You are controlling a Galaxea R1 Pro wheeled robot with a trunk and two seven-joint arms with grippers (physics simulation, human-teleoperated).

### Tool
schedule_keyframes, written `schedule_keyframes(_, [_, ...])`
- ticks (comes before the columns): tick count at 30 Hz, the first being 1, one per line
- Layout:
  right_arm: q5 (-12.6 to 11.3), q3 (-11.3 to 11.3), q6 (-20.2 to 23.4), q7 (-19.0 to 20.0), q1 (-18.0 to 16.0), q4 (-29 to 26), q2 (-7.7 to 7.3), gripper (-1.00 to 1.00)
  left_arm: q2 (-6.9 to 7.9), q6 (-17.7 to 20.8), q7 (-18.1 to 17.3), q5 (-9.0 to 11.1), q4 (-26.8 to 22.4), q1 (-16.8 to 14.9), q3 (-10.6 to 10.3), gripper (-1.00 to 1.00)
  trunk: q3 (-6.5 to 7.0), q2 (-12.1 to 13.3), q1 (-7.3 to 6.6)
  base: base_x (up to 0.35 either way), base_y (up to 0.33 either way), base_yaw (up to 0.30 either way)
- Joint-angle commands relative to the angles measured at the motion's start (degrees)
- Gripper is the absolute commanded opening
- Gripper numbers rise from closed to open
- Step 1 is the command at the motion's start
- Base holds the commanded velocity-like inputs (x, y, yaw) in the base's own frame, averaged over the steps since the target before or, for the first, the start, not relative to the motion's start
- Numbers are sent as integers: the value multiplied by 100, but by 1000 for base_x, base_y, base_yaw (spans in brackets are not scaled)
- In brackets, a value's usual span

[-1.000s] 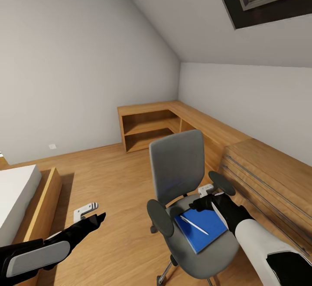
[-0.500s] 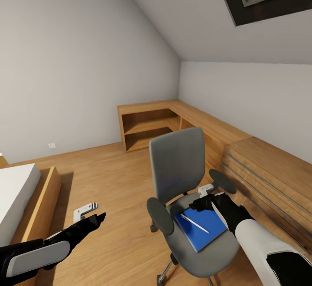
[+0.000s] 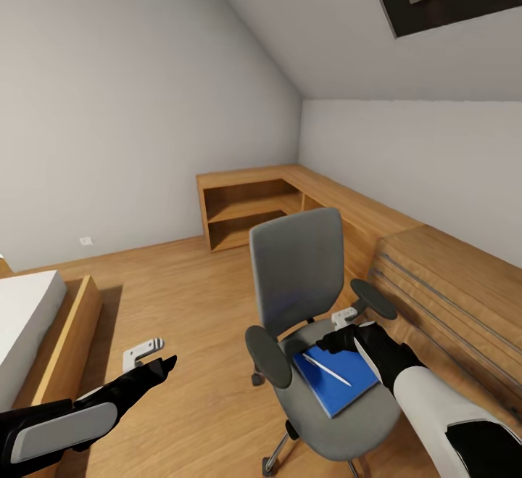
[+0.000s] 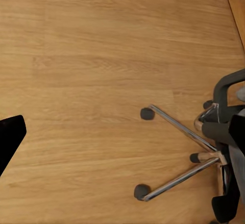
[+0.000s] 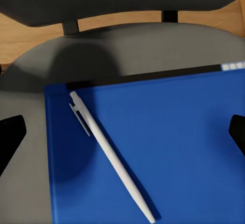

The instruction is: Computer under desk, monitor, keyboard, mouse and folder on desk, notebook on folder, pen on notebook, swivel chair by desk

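1. Swivel chair (image 3: 301,297) is seen at 5 o'clock in the head view, on the light wood floor (image 3: 188,297), just beside a light wood cabinet (image 3: 449,297) with long metal handles at 3 o'clock.
2. Lying flat on the grey seat is the blue folder (image 3: 337,384), and the whitish pen (image 3: 326,371) is laid diagonally across its cover, touching it.
3. No brand, label or readable writing can be made out on the folder, pen or chair.
4. The right gripper (image 3: 346,331) is held over the seat near the folder's far edge; in the right wrist view its dark fingertips (image 5: 10,137) are set wide apart at both sides of the folder (image 5: 153,152) and pen (image 5: 109,155), with nothing between them.
5. The left gripper (image 3: 156,363) is held over bare floor at 7 o'clock, well apart from the chair; whether it is spread or closed cannot be told.
6. The chair's chrome spokes and black castors (image 4: 178,152) are seen in the left wrist view.
7. A low wood-framed bed (image 3: 43,333) with a white mattress is placed at 9 o'clock.
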Motion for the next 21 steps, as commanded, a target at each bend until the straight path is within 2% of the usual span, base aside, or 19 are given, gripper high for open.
schedule_keyframes(1, [60, 8, 23, 36, -2, -11, -3, 100, 2, -35, 7, 28, -8, -14, -19, 100, -25, -46, 23, 0, 0, 0])
schedule_keyframes(21, [63, 8, 23, 36, -2, -10, -3, 100, 2, -35, 7, 30, -8, -14, -22, 100, -384, -848, 462, 0, 0, 0])
